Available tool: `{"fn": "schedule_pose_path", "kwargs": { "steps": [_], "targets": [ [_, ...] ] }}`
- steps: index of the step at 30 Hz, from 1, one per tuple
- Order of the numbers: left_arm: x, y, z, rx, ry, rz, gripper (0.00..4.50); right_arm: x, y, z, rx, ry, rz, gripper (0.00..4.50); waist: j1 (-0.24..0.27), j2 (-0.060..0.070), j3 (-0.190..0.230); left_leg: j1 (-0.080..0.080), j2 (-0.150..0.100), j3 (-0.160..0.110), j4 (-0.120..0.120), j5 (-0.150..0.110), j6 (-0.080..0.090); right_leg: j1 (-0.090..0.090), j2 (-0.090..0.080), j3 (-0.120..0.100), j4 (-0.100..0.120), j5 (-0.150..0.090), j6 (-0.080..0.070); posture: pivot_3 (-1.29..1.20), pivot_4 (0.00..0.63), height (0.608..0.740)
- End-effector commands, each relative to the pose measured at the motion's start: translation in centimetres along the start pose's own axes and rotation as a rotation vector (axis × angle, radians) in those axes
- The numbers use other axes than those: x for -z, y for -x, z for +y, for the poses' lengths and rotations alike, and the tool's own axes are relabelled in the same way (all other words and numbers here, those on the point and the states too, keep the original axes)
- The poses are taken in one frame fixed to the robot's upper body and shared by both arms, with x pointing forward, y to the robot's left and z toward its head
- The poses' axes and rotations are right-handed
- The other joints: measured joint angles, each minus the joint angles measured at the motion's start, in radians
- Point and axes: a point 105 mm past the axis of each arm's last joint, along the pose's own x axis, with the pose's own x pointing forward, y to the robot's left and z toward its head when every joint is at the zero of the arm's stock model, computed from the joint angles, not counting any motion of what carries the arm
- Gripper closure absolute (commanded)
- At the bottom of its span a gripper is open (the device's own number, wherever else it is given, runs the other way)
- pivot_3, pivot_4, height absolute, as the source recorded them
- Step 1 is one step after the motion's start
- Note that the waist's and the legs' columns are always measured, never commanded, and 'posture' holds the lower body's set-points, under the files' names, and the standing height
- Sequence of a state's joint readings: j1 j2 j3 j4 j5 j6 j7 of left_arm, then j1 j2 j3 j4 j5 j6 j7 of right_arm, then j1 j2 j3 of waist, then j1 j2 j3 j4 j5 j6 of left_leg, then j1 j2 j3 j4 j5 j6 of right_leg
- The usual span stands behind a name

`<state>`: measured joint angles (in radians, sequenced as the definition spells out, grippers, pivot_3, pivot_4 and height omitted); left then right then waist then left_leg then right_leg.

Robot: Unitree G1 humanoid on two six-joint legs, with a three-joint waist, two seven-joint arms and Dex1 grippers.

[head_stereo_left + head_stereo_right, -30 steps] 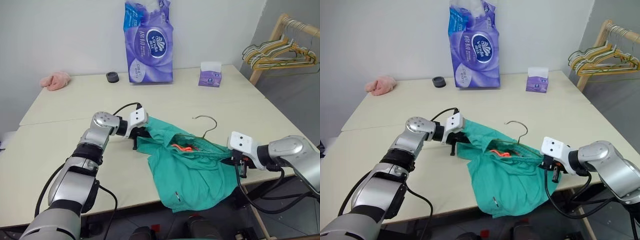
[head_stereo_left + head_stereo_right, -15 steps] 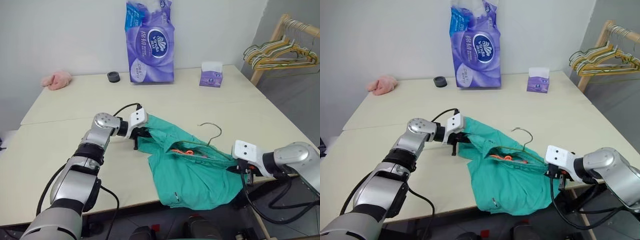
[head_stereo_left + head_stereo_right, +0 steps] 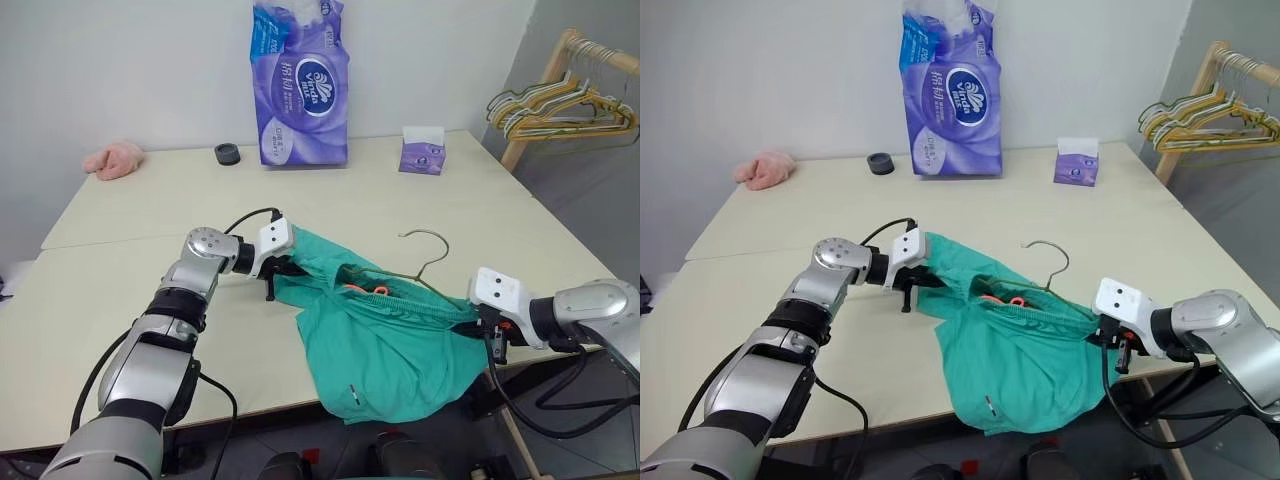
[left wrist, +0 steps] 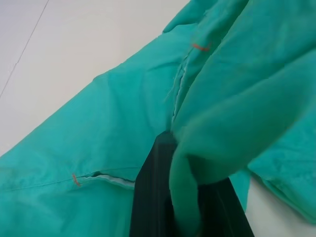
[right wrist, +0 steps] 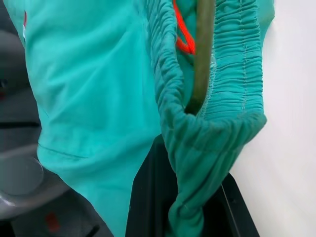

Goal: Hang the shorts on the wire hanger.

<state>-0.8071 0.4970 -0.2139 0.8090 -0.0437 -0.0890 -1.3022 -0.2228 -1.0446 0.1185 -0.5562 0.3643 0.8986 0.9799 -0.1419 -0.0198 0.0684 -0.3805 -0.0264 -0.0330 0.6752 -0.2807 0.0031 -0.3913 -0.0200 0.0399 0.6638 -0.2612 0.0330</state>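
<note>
Presently, item one: the shorts [image 3: 385, 335], teal-green fabric with a gathered elastic waistband, lying at the near edge of the worktop [image 3: 120, 300], toward its near right corner, with the lower legs draped over that edge. We hold them by the right end of the waistband and by plain cloth at the left. The left gripper [image 3: 283, 268] has its jaws closed tight on a fold of cloth at the left; the left wrist view shows fabric bunched between the two black fingers [image 4: 153, 197]. The right gripper [image 3: 1110, 340] has its jaws closed on the gathered elastic at the right end, just off the worktop's near edge.

Item two: the wire hanger [image 3: 425, 262], thin and olive-green. Its hook stands clear above the waistband, and one arm runs down inside the waistband opening, as the right wrist view shows beside an orange drawstring [image 5: 183, 34].

Handling, as we judge it: the shorts are light and limp, with no stiffness of their own, so they sag wherever unsupported and will slide off the wire readily. The elastic band is the firmest part and the best hold; a pinch on the thin leg cloth would only stretch and slip. The hanger is light and springy, likely to twist or skate on the smooth worktop if pushed. We would take it by the hook or neck, not the slender arms.
</note>
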Motion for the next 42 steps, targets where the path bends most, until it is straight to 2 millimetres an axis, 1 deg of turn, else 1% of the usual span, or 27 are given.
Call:
{"fn": "schedule_pose_path", "kwargs": {
  "steps": [1, 2, 3, 5, 9, 12, 15, 18, 21, 24, 27, 29, 32, 35, 37, 38, 40, 42],
  "targets": [
    [-1.7, 0.5, 0.3, -0.017, -0.028, -0.06, 4.07, -1.4, 0.8, -0.3, 0.039, 0.028, -0.046, 4.5, 0.0, 0.0, 0.0, 0.0, 0.0, 0.0, 0.0, 0.0, 0.0, 0.0, 0.0, 0.0, 0.0, 0.0, 0.0, -0.23, 0.034, 0.74],
    [-1.8, 0.5, 0.3, -0.023, -0.037, -0.06, 3.9, -1.3, 0.9, -0.3, 0.045, 0.024, -0.044, 4.5, 0.002, 0.0, 0.0, 0.0, 0.0, 0.0, 0.001, 0.0, 0.0, 0.0, 0.0, 0.0, 0.0, 0.0, 0.0, -0.23, 0.034, 0.74],
    [-1.9, 0.5, 0.3, -0.034, -0.045, -0.064, 3.62, -1.3, 0.9, -0.3, 0.048, 0.019, -0.045, 4.5, 0.003, 0.0, 0.0, -0.001, 0.0, -0.001, 0.001, 0.0, 0.0, 0.0, 0.0, 0.0, 0.0, 0.0, 0.0, -0.23, 0.034, 0.74],
    [-2.2, 0.4, 0.4, -0.054, -0.072, -0.074, 3.0, -1.1, 1.0, -0.2, 0.054, 0.009, -0.047, 4.5, 0.004, 0.0, 0.0, -0.001, 0.0, -0.001, 0.002, 0.0, 0.0, 0.0, 0.0, -0.001, 0.0, 0.0, 0.0, -0.23, 0.034, 0.74],
    [-3.3, 0.5, 1.4, -0.163, -0.112, -0.132, 1.81, -0.9, 1.0, 0.0, 0.07, -0.025, -0.061, 4.5, 0.004, 0.0, 0.0, -0.001, 0.0, -0.001, 0.002, -0.001, 0.0, 0.0, 0.0, -0.001, 0.0, 0.0, 0.0, -0.23, 0.037, 0.74],
    [-3.7, 1.2, 2.1, -0.218, -0.113, -0.159, 1.81, -0.9, 1.1, 0.0, 0.089, -0.069, -0.086, 4.5, 0.003, 0.0, 0.0, -0.001, 0.0, -0.001, 0.002, -0.001, 0.0, 0.001, 0.0, -0.001, 0.0, 0.0, 0.0, -0.23, 0.039, 0.74],
    [-4.9, 2.6, 3.1, -0.294, -0.106, -0.211, 1.81, -0.3, 1.3, 0.8, 0.093, -0.176, -0.117, 4.5, 0.003, 0.0, 0.0, -0.001, 0.0, -0.002, 0.002, -0.001, 0.0, 0.001, 0.0, -0.001, 0.0, 0.0, 0.0, -0.24, 0.05, 0.74],
    [-6.0, 2.9, 2.8, -0.299, -0.117, -0.25, 1.81, 0.7, 1.3, 1.3, 0.117, -0.279, -0.114, 4.5, 0.004, 0.0, 0.0, -0.001, 0.0, -0.002, 0.002, -0.001, 0.0, 0.001, 0.0, -0.001, 0.0, 0.0, 0.0, -0.25, 0.063, 0.74],
    [-7.3, 2.2, 1.3, -0.231, -0.128, -0.283, 1.81, 1.5, 1.5, 1.5, 0.177, -0.425, -0.137, 4.5, 0.004, 0.0, 0.0, -0.001, 0.0, -0.002, 0.002, -0.001, 0.0, 0.002, 0.0, -0.001, 0.0, 0.0, 0.0, -0.27, 0.074, 0.74],
    [-9.5, 0.3, -1.3, -0.099, -0.132, -0.331, 1.81, 2.2, 2.0, 2.2, 0.238, -0.605, -0.176, 4.5, 0.003, 0.001, 0.001, -0.001, 0.0, -0.002, 0.002, -0.001, 0.0, 0.002, 0.0, -0.001, 0.0, 0.0, 0.0, -0.3, 0.087, 0.74],
    [-11.7, -1.4, -3.3, 0.005, -0.123, -0.38, 1.81, 2.5, 2.8, 2.5, 0.308, -0.719, -0.237, 4.5, 0.002, 0.003, 0.003, -0.001, 0.0, -0.002, 0.002, -0.001, 0.0, 0.002, 0.0, 0.0, 0.0, 0.0, 0.0, -0.34, 0.097, 0.74],
    [-13.1, -2.7, -4.8, 0.089, -0.144, -0.399, 1.81, 3.0, 3.6, 2.3, 0.388, -0.783, -0.29, 4.5, -0.004, 0.005, 0.004, -0.001, 0.0, -0.002, 0.003, -0.001, 0.0, 0.002, 0.0, 0.0, 0.0, 0.0, 0.001, -0.36, 0.103, 0.74],
    [-15.3, -4.1, -6.2, 0.176, -0.163, -0.45, 1.81, 3.9, 5.3, 2.1, 0.512, -0.856, -0.358, 4.5, -0.02, 0.01, 0.01, -0.001, 0.0, -0.001, 0.002, -0.002, 0.0, 0.002, 0.001, 0.001, 0.0, -0.001, 0.002, -0.43, 0.129, 0.74],
    [-18.3, -6.0, -8.0, 0.283, -0.196, -0.525, 1.81, 5.4, 8.0, 1.8, 0.692, -0.922, -0.396, 4.5, -0.036, 0.017, 0.021, -0.001, -0.001, 0.001, 0.002, -0.003, 0.003, 0.002, 0.002, 0.002, -0.001, -0.004, 0.007, -0.47, 0.145, 0.74],
    [-19.3, -6.7, -8.4, 0.306, -0.206, -0.55, 1.81, 5.8, 9.4, 1.4, 0.76, -0.935, -0.414, 4.5, -0.055, 0.017, 0.03, -0.001, -0.003, 0.001, 0.002, -0.004, 0.004, 0.003, 0.003, 0.003, -0.001, -0.006, 0.01, -0.49, 0.155, 0.74],
    [-20.2, -7.3, -8.9, 0.328, -0.221, -0.572, 1.81, 6.0, 10.6, 0.7, 0.816, -0.933, -0.418, 4.5, -0.068, 0.017, 0.035, -0.001, -0.003, 0.002, 0.002, -0.005, 0.005, 0.003, 0.005, 0.003, -0.001, -0.007, 0.011, -0.5, 0.166, 0.74],
    [-21.6, -8.0, -9.8, 0.366, -0.242, -0.61, 1.81, 6.3, 12.6, -0.2, 0.892, -0.935, -0.42, 4.5, -0.089, 0.021, 0.047, -0.001, -0.003, 0.004, 0.002, -0.006, 0.007, 0.004, 0.006, 0.005, -0.001, -0.008, 0.012, -0.51, 0.174, 0.74],
    [-22.7, -8.5, -10.3, 0.387, -0.252, -0.638, 1.81, 6.5, 14.2, -1.0, 0.931, -0.941, -0.413, 4.5, -0.115, 0.021, 0.061, -0.003, -0.004, 0.008, 0.001, -0.008, 0.011, 0.004, 0.005, 0.008, -0.002, -0.01, 0.014, -0.52, 0.179, 0.74]
  ]
}}
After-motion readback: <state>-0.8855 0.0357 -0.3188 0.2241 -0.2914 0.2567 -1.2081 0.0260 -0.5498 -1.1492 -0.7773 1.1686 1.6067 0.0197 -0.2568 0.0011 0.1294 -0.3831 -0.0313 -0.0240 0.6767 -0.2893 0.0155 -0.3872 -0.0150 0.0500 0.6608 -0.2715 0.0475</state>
